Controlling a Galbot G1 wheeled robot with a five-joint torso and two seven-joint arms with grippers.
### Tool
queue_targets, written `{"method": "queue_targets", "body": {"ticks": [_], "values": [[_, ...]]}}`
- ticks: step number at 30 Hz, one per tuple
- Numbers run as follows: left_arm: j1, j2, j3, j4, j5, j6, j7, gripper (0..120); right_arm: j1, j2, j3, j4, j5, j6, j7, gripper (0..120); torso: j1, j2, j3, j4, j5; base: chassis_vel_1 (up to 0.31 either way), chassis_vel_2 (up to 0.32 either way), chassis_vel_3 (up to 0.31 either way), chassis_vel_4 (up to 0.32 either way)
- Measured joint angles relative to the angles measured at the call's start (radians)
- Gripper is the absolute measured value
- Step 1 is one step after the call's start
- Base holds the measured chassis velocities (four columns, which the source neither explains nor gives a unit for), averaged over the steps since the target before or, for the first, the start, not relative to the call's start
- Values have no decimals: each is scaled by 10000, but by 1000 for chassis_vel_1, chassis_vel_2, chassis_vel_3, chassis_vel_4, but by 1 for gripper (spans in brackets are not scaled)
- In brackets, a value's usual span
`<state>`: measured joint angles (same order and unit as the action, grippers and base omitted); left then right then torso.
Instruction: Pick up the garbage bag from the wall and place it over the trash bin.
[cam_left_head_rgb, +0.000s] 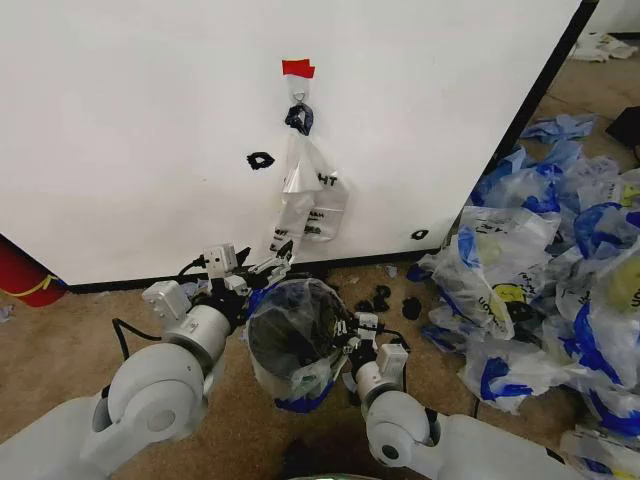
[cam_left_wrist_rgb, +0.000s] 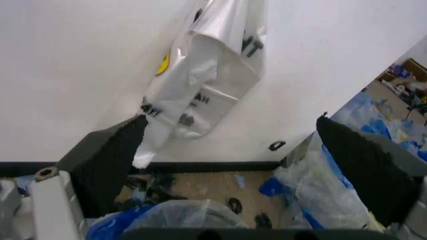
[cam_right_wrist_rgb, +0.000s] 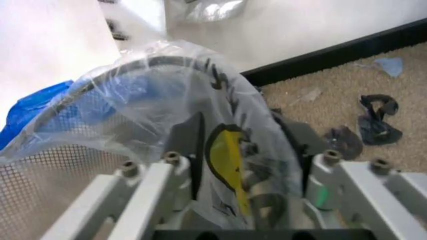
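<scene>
The garbage bag (cam_left_head_rgb: 296, 345) was draped over the trash bin (cam_left_head_rgb: 262, 345), which stood on the carpet just before the wall (cam_left_head_rgb: 140, 130). The right gripper (cam_left_head_rgb: 350, 335) sat at the bin's right rim, its fingers opening around the bag's smiley-printed plastic (cam_right_wrist_rgb: 230, 165). The left gripper (cam_left_head_rgb: 262, 270) hovered at the bin's far left rim, jaws spread wide and empty. Above the bin a clear bag (cam_left_head_rgb: 305, 195) hung from the hook (cam_left_head_rgb: 298, 97) under red tape (cam_left_head_rgb: 298, 68). Black scraps (cam_left_head_rgb: 385, 298) lay right of the bin, and beyond them a heap of blue-and-white bags (cam_left_head_rgb: 540, 280).
</scene>
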<state>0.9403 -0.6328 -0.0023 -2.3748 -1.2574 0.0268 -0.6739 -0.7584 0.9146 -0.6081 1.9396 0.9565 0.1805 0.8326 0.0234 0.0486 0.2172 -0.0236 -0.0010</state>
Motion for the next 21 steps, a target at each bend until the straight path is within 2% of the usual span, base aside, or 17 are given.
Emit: {"method": "queue_targets", "body": {"ticks": [15,18,21], "values": [[77,-116,5,145,196,-91,56,100,-122,-300,40,355,-256,1,76,90,0,0,0,0,1,0,0,0,0],[96,-174,6,167,247,-122,64,100,-246,-358,134,364,-332,-25,137,98,0,0,0,0,0,0,0,0,0],[133,-194,6,161,267,-134,66,100,-376,-371,247,322,-383,-27,138,100,0,0,0,-1,0,0,0,0,0]]}}
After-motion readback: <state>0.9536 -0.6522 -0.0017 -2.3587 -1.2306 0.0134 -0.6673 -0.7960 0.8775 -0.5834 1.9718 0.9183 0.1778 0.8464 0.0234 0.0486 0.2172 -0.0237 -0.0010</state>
